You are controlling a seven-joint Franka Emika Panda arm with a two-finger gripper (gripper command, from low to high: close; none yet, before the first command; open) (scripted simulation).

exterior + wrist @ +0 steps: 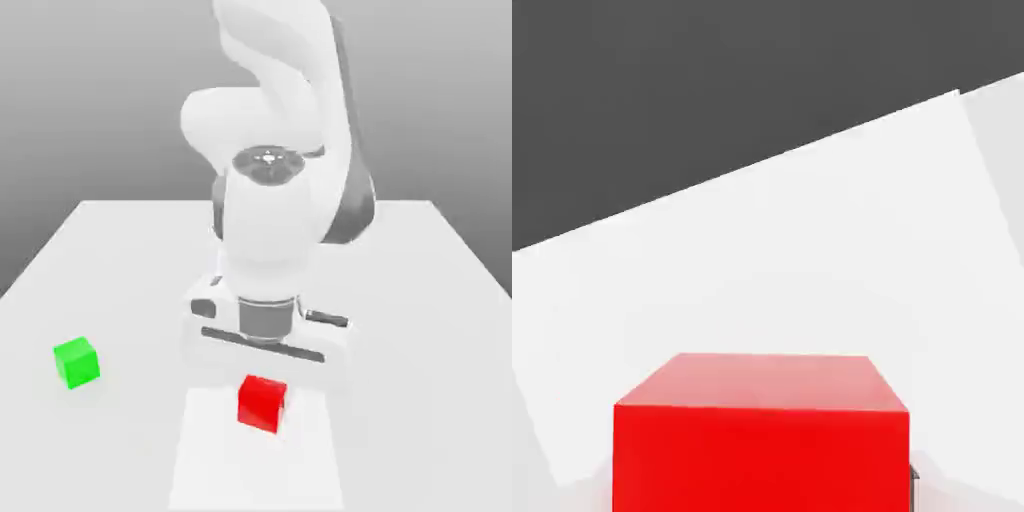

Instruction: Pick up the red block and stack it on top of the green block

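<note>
In the exterior view the arm's bulky white hand hides the fingers of the gripper (262,372), so the grip itself cannot be seen there; one red block (262,403) sits directly under the hand, its upper edge tucked beneath it, a plain bright-red cube with smooth matte faces; one green block (77,362), a plain bright-green cube, stands well apart from the gripper toward the exterior view's left, on the white table (420,300); in the hand view the red block (762,440) lies close under the camera, cut off by the frame edge; the jaws are closed only to about the block's width, seemingly onto the red block.
</note>
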